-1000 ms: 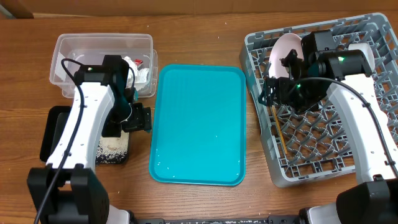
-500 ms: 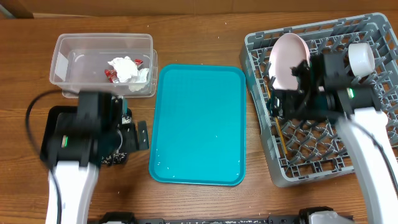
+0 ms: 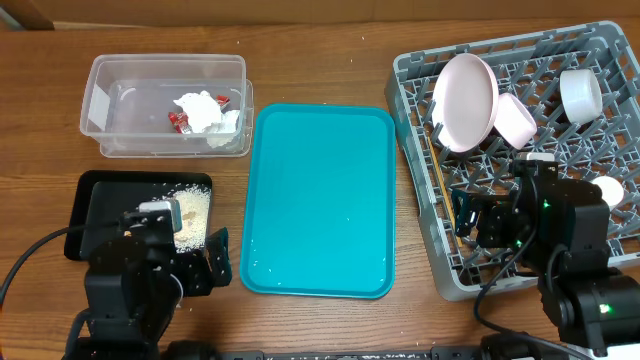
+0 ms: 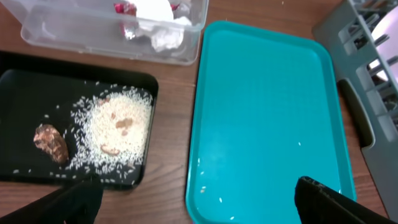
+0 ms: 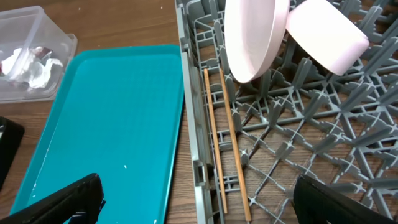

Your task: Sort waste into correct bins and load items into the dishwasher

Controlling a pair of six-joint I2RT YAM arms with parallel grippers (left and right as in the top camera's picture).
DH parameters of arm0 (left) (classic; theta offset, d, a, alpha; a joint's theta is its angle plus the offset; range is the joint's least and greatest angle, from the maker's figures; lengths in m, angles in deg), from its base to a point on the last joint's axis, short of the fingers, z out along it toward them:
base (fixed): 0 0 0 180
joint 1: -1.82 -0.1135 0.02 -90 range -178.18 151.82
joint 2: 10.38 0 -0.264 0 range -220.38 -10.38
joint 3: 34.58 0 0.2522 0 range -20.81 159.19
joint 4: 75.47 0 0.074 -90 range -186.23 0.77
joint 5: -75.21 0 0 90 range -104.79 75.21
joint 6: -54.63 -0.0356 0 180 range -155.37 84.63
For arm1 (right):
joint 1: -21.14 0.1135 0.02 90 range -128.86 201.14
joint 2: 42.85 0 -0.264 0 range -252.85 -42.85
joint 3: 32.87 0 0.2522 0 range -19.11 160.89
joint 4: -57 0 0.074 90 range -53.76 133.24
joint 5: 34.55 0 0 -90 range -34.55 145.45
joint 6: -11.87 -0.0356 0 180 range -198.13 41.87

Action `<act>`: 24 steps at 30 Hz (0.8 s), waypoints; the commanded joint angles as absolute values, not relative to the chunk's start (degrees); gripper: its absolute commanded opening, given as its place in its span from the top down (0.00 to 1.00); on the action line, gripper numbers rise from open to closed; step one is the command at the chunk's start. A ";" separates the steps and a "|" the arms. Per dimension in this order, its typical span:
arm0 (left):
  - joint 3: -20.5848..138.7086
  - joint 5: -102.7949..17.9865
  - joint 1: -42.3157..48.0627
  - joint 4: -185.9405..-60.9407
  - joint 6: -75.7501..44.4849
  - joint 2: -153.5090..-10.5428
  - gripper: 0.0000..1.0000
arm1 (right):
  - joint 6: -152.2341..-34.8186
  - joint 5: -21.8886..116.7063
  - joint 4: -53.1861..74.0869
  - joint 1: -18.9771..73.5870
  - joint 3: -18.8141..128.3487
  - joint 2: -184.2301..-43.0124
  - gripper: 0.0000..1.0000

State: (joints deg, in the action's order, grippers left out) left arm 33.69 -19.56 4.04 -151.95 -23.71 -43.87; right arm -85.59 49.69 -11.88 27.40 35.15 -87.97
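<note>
Overhead and wrist views show the left tool (image 4: 196,186) hanging at the near side of the tabletop (image 3: 300,60), fingers spread wide with nothing between them. Ahead of it and to its left sits the black tray (image 3: 100,190), holding a spread of pale rice-like crumbs (image 4: 118,127) and a small brown lump (image 4: 51,142). Farther ahead of that tool stands the clear tub (image 3: 105,110), with the crumpled white tissue (image 3: 200,108) and the red wrapper (image 3: 180,121) inside. To the right of the left tool, and to the left of the right tool (image 5: 196,183), lies the teal tray (image 3: 320,200), a few stray grains on it. The right tool, its fingers likewise wide apart and empty, hovers over the left wall of the grey dish rack (image 5: 193,124). Just ahead of it, two wooden chopsticks (image 5: 214,137) lie side by side on the rack's grid. Beyond them the pinkish plate (image 3: 465,100) stands on edge, a small tilted bowl (image 3: 515,118) just beside it on the right. A white cup (image 3: 580,95) rests farther ahead and to the right.
</note>
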 commanded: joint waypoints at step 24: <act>33.18 -20.15 4.11 -152.48 -23.14 -43.63 0.00 | -85.81 50.37 -11.48 27.27 33.69 -95.47 0.00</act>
